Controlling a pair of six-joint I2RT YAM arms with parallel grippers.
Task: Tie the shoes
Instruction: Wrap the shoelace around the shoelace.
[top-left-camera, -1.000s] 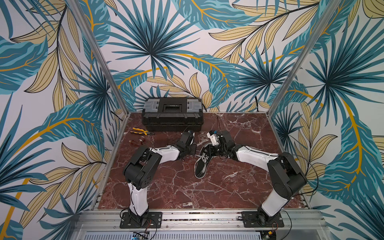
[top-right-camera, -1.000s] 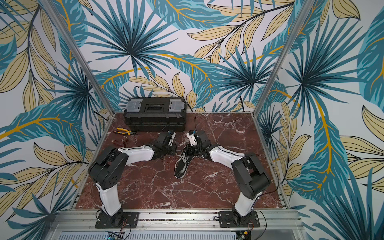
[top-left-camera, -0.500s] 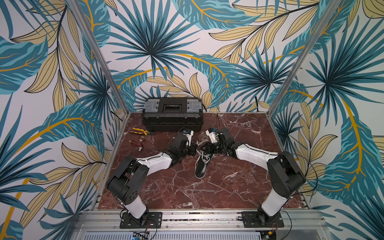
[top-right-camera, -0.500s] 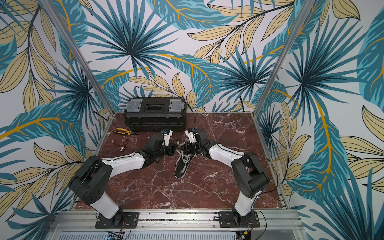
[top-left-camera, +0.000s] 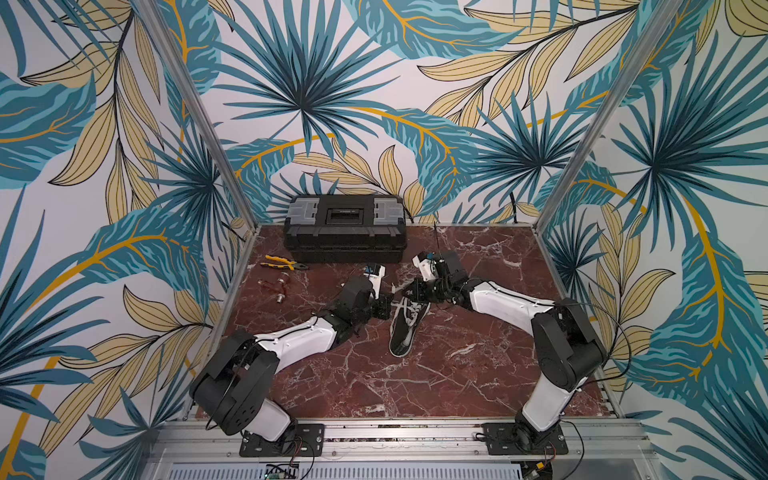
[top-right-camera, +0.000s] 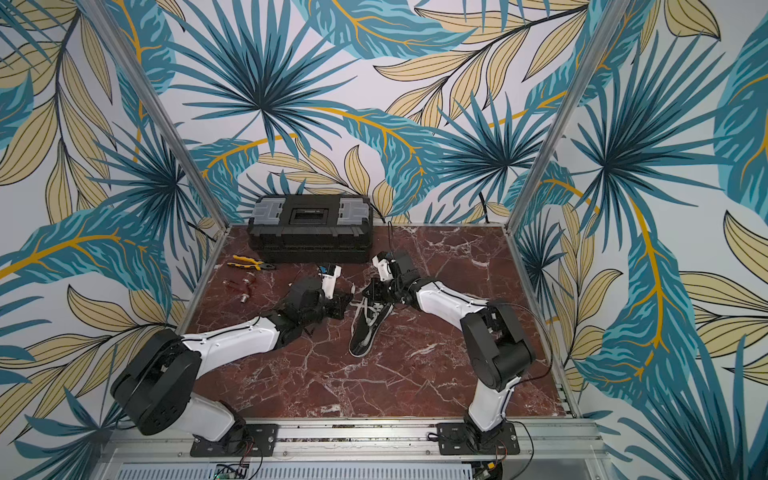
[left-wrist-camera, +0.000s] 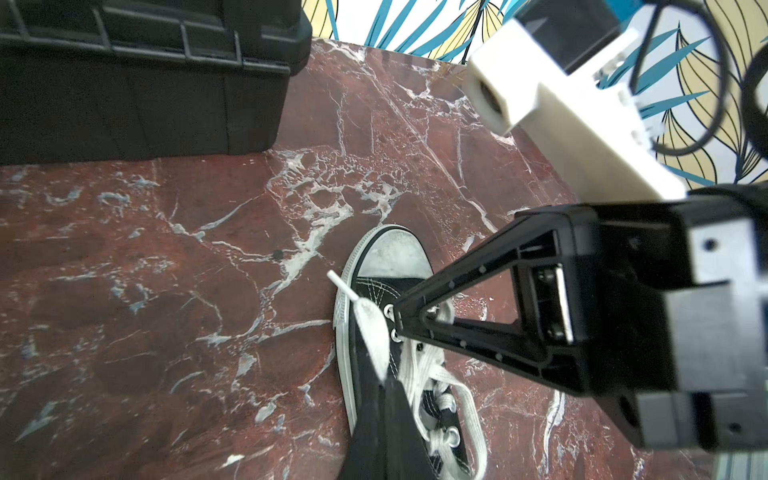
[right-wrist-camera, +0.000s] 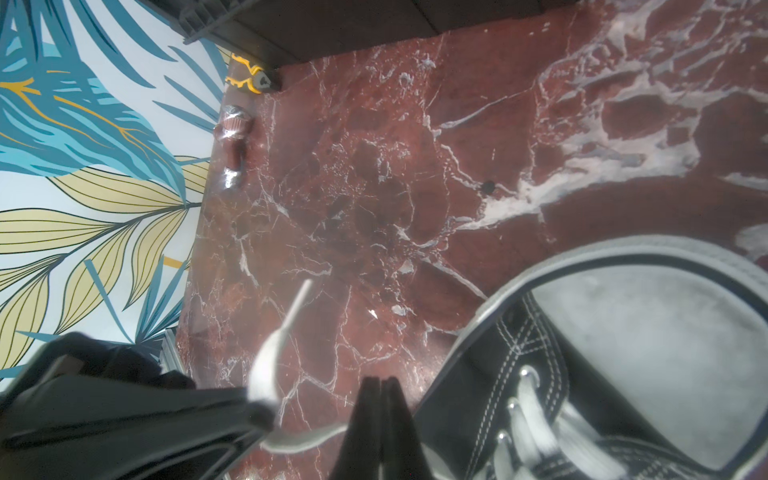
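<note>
Black canvas sneaker (top-left-camera: 405, 328) lies mid-table on the red marble (top-left-camera: 415, 386), heel nearest the arms' bases. Your left gripper (left-wrist-camera: 386, 384) is clamped on a white lace end (left-wrist-camera: 368, 324); your right gripper (right-wrist-camera: 380, 386) is pinched closed beside the front eyelets (left-wrist-camera: 390, 309). Behind stands the toolbox (top-left-camera: 345, 232).

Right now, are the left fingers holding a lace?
Yes, the left fingers are shut on a white lace, with its tip poking out past them.

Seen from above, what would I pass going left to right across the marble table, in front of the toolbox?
Yellow-handled pliers → left pincer, pinching a lace → black shoe → right arm's black elbow. Right pincer overlaps the shoe, so omitted.
</note>
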